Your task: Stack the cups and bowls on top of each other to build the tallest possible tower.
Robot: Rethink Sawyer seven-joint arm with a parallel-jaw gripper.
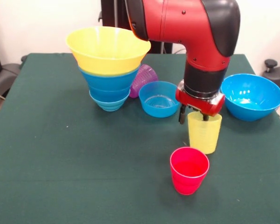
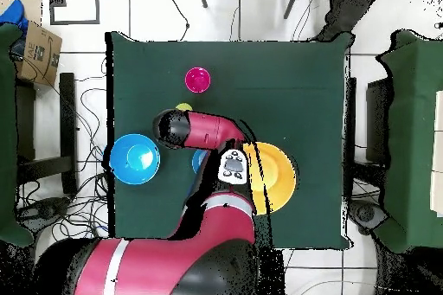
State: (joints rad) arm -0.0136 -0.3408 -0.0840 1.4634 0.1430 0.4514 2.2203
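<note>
The tower (image 1: 109,86) stands at the back left: small blue bowls lowest, a larger blue bowl above, and the very large yellow bowl (image 1: 107,46) on top; the yellow bowl also shows in the overhead view (image 2: 270,176). A yellow cup (image 1: 204,133) stands upright right of centre. My gripper (image 1: 193,115) is at its rim and open, one finger outside the cup's left wall and one inside. A red cup (image 1: 189,170) stands upright in front of it. A purple cup (image 1: 143,79) lies on its side just right of the tower. No lime green cup or bowl shows.
A small blue bowl (image 1: 158,99) sits between the tower and the yellow cup. A large blue bowl (image 1: 251,95) sits at the right, close to the arm. In the overhead view the arm hides the gripper; the red cup (image 2: 197,79) and the large blue bowl (image 2: 134,158) show.
</note>
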